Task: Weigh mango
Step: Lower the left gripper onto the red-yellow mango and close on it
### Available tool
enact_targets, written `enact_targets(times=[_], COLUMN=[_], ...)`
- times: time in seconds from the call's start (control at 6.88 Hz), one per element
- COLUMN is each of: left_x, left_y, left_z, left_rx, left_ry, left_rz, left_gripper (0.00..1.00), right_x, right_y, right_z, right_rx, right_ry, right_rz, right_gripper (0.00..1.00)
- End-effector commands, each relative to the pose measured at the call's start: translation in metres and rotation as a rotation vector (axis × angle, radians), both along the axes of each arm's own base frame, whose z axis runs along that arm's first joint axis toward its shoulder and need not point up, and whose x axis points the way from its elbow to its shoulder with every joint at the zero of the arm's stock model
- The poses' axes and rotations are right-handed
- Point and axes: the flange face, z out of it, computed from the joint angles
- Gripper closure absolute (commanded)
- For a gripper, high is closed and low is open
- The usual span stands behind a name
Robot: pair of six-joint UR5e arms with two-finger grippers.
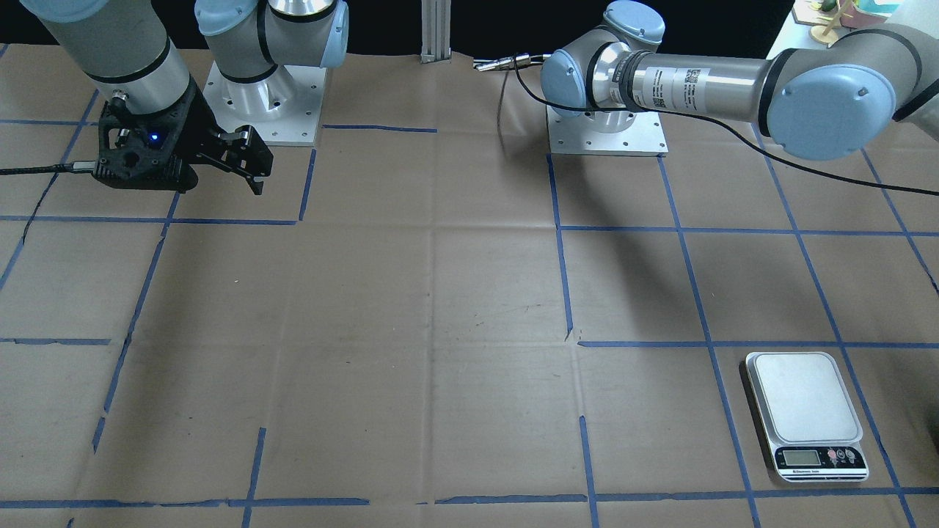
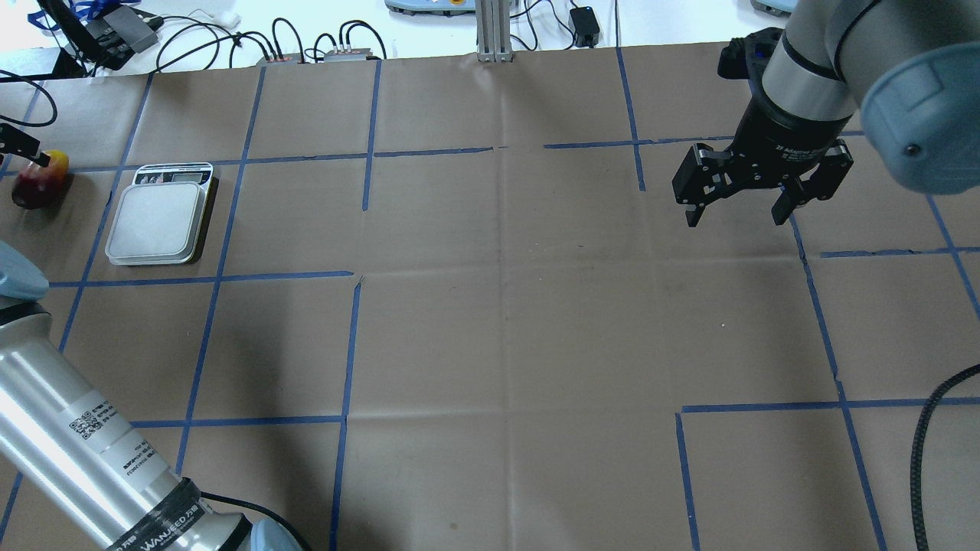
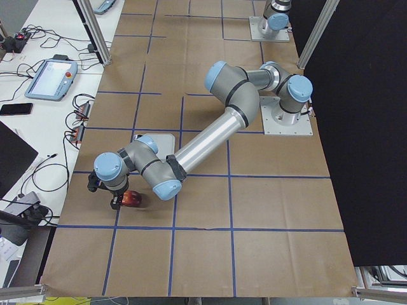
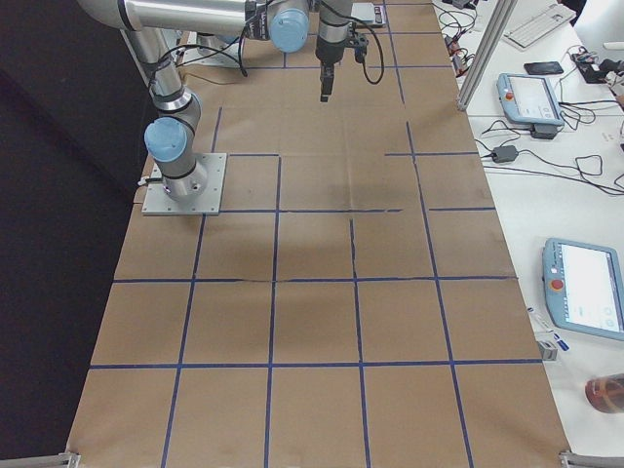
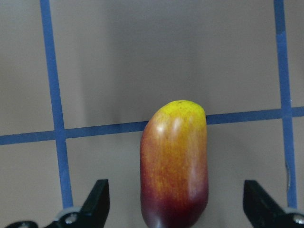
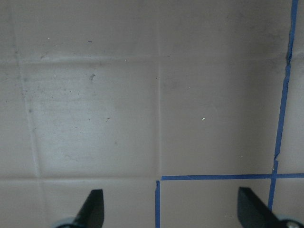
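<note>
The mango [image 5: 175, 161] lies on the brown paper, its dark red end towards the camera and its yellow end away. It also shows at the far left edge of the overhead view [image 2: 34, 184]. My left gripper [image 5: 175, 206] is open. Its fingers [image 5: 97, 199] stand on either side of the mango with a gap on each side, not touching it. The silver kitchen scale [image 2: 157, 218] sits just right of the mango, with its platform bare; it also shows in the front view [image 1: 803, 400]. My right gripper [image 2: 736, 218] is open and empty, hovering far across the table.
The table is covered in brown paper with a blue tape grid [image 2: 360, 337]. Cables and control boxes [image 2: 306, 50] lie beyond the far edge. The left arm's long link [image 1: 704, 84] stretches out towards the table's end.
</note>
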Motion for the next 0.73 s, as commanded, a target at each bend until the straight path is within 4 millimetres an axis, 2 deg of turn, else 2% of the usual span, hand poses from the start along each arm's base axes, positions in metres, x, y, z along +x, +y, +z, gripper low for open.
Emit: enact_targets(times=[0.0, 0.15, 0.29, 0.44, 0.58], left_x=[0.001, 0.000, 0.001, 0.001, 0.001], left_y=[-0.006, -0.007, -0.007, -0.007, -0.007], left_z=[-0.030, -0.044, -0.044, -0.042, -0.035], left_rx=[-0.004, 0.005, 0.006, 0.004, -0.002], left_ry=[0.009, 0.013, 0.012, 0.011, 0.006], left_rz=[-0.003, -0.003, -0.002, 0.000, 0.003], left_gripper=[0.01, 0.01, 0.11, 0.40, 0.48], right_x=[0.000, 0.000, 0.000, 0.000, 0.000], right_y=[0.000, 0.000, 0.000, 0.000, 0.000], right_z=[0.000, 0.000, 0.000, 0.001, 0.001], right_rx=[0.000, 0.000, 0.000, -0.002, -0.002], right_ry=[0.000, 0.000, 0.000, 0.000, 0.000], right_rz=[0.000, 0.000, 0.000, 0.000, 0.000], right_gripper=[0.00, 0.00, 0.00, 0.00, 0.00])
